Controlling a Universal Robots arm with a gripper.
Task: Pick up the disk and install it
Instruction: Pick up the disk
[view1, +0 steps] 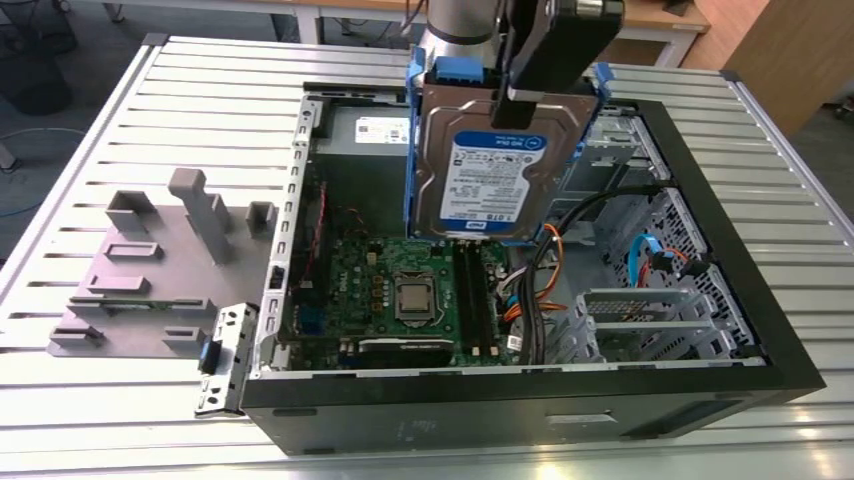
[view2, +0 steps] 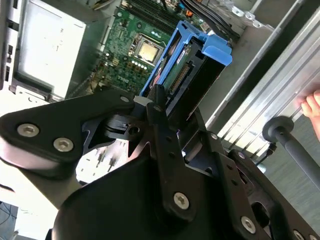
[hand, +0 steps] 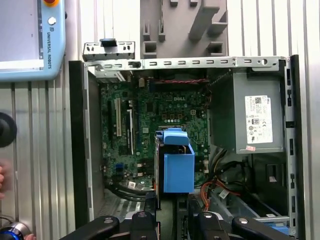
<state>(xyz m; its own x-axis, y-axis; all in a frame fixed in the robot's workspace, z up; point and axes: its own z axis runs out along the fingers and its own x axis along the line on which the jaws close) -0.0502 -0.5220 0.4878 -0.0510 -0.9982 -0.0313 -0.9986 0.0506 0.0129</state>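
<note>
The open computer case (view1: 534, 395) lies on the slatted surface (view1: 200, 80), its black front nearest in the exterior view; a grey fixture (view1: 147, 270) sits just beside it, on the exterior view's left; inside the case the green motherboard (view1: 400, 290) faces up; over it hangs the disk (view1: 487, 170), upright, label outward, blue rails along both sides; the gripper (view1: 515, 98) comes from above, its jaws pinching the disk's top edge.
</note>
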